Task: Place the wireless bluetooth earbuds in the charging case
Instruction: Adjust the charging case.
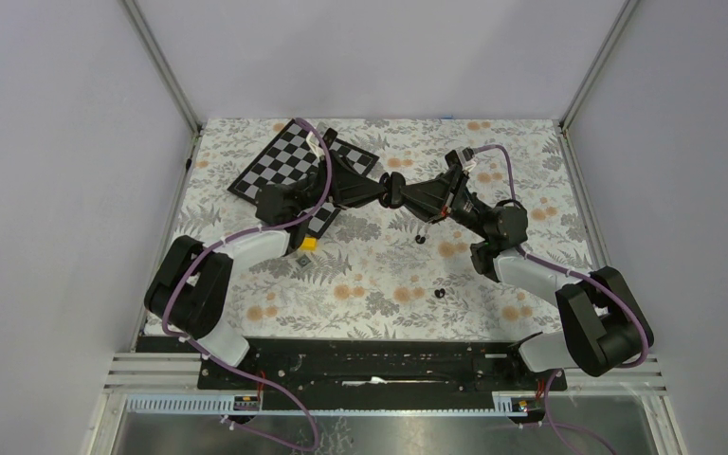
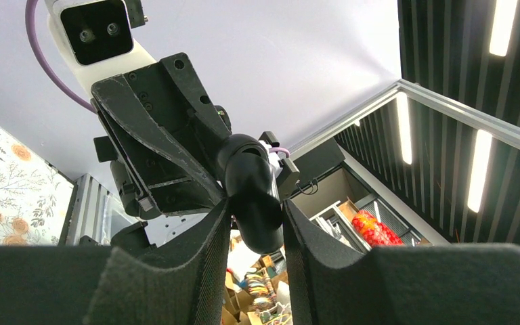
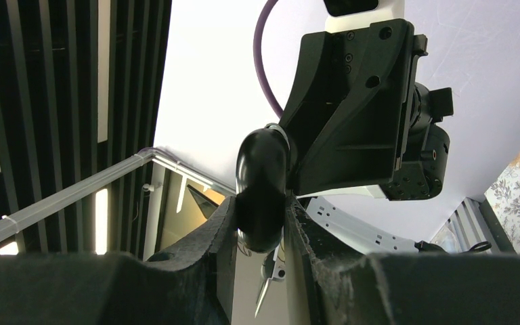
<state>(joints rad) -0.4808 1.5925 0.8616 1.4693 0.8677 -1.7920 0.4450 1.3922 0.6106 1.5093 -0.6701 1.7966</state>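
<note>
A glossy black, rounded plastic charging case (image 2: 249,183) hangs in the air over the far half of the flower-printed table cloth (image 1: 379,313), about midway between its left and right edges, pinched from both sides. The left gripper (image 2: 256,217) has its dark ribbed fingers pressed on the case's flanks, and the right gripper (image 3: 261,217) clamps the same case from the opposite end, so the two sets of fingers meet almost nose to nose. From these views I cannot tell whether the lid is open or shut. One tiny black bean-shaped earbud (image 1: 439,292) lies on the cloth near its near edge, a little right of the middle. A second dark earbud (image 1: 421,239) sits farther in, below the right wrist. The black buds can be picked out against the flower print. A small yellow block (image 1: 310,244) lies at the near corner of a black-and-white checkered board (image 1: 289,161), which lies towards the far left corner. The main risk, as I judge it, is the shared grip on a smooth, curved shell. If either arm pulls or twists unevenly, the case could squirt out and drop, perhaps onto the loose buds and scatter them. Releasing one side carelessly could also let the case pivot in the other fingers and end tilted.
</note>
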